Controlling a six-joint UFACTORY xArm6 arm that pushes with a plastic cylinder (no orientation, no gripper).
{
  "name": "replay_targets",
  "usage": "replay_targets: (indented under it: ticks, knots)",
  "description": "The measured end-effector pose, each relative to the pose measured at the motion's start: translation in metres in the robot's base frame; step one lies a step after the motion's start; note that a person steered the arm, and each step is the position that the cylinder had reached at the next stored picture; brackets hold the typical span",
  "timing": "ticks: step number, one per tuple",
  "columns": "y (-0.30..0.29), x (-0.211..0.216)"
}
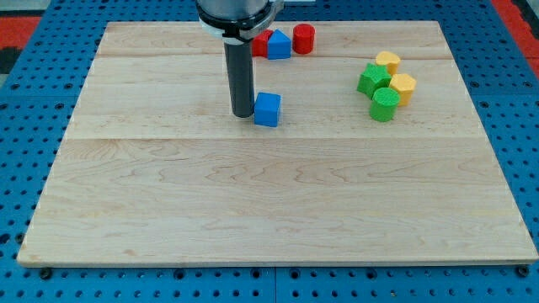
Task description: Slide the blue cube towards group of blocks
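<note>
The blue cube (pixel 267 109) lies on the wooden board (pixel 269 202), a little above the middle. My tip (pixel 242 113) stands just to the cube's left, close to it or touching it. To the view's right is a group of blocks: a green star-like block (pixel 373 80), a green cylinder (pixel 385 104), a yellow block (pixel 388 61) and another yellow block (pixel 403 87), packed together.
At the view's top, behind the rod, lie a red block (pixel 260 44), a blue block (pixel 279 45) and a red cylinder (pixel 304 39). Blue pegboard (pixel 25 126) surrounds the board.
</note>
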State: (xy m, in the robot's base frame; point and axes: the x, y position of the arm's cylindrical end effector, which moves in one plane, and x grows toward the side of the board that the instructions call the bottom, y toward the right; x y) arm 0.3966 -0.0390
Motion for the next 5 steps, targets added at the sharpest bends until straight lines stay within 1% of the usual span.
replay_targets:
  ticks: [1, 2, 3, 4, 5]
  knots:
    - [0.003, 0.024]
    - [0.0, 0.075]
    - [0.047, 0.078]
    - [0.078, 0.054]
    - [0.059, -0.004]
